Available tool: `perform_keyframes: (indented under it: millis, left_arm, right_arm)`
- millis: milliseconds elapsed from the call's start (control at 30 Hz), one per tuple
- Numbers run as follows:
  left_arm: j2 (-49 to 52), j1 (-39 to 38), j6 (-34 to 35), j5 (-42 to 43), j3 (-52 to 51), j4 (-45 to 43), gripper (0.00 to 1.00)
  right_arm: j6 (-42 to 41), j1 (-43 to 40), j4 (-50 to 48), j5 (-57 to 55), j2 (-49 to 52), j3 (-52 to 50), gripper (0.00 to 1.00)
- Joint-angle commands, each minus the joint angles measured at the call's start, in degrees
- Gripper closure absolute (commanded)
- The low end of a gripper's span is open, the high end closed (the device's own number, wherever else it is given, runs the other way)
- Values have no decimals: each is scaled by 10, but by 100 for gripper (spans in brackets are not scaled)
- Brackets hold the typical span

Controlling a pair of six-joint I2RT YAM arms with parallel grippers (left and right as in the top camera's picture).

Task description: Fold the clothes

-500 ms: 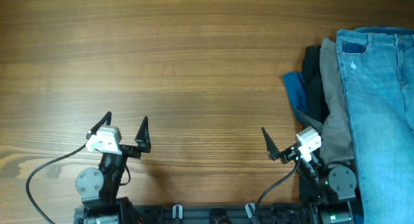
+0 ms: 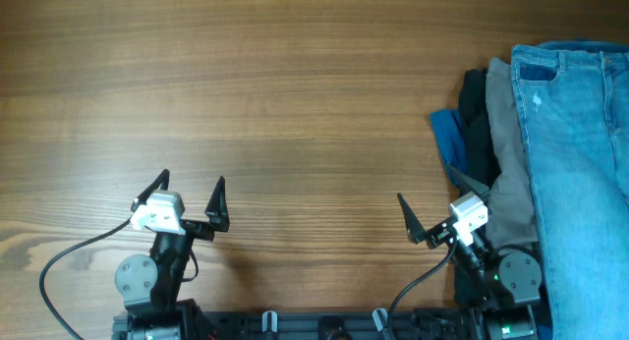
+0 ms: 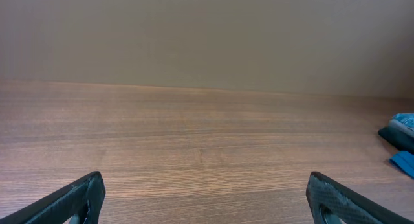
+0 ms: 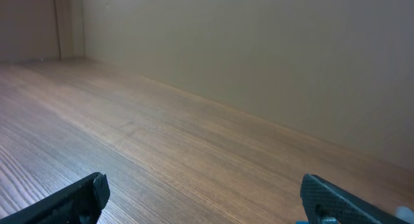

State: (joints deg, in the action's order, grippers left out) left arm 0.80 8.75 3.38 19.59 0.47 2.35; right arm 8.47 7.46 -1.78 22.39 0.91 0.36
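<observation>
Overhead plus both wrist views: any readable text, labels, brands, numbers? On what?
None readable in any view. The jeans show seams and a pocket but no legible tag; the garments beside them and the table carry no markings.

A brown wood-grain desk [image 2: 295,85] carries a heap of clothes [image 2: 541,153] at its right edge. Light-blue jeans [image 2: 585,183] lie on top, over a grey garment [image 2: 503,134]. A black garment [image 2: 476,109] and a bright-blue one [image 2: 449,136] stick out at the heap's left side, resting on the wood.
</observation>
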Motion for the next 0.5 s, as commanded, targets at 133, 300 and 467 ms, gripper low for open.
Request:
perform_keyframes:
  millis: [133, 300, 467]
  left_arm:
    - [-4, 3, 5, 9, -1, 2, 0]
    - [-4, 3, 5, 9, -1, 2, 0]
    - [-4, 3, 5, 9, -1, 2, 0]
  right_arm:
    - [6, 3, -1, -3, 1, -1, 0]
    - [5, 3, -1, -3, 1, -1, 0]
    - [6, 3, -1, -3, 1, -1, 0]
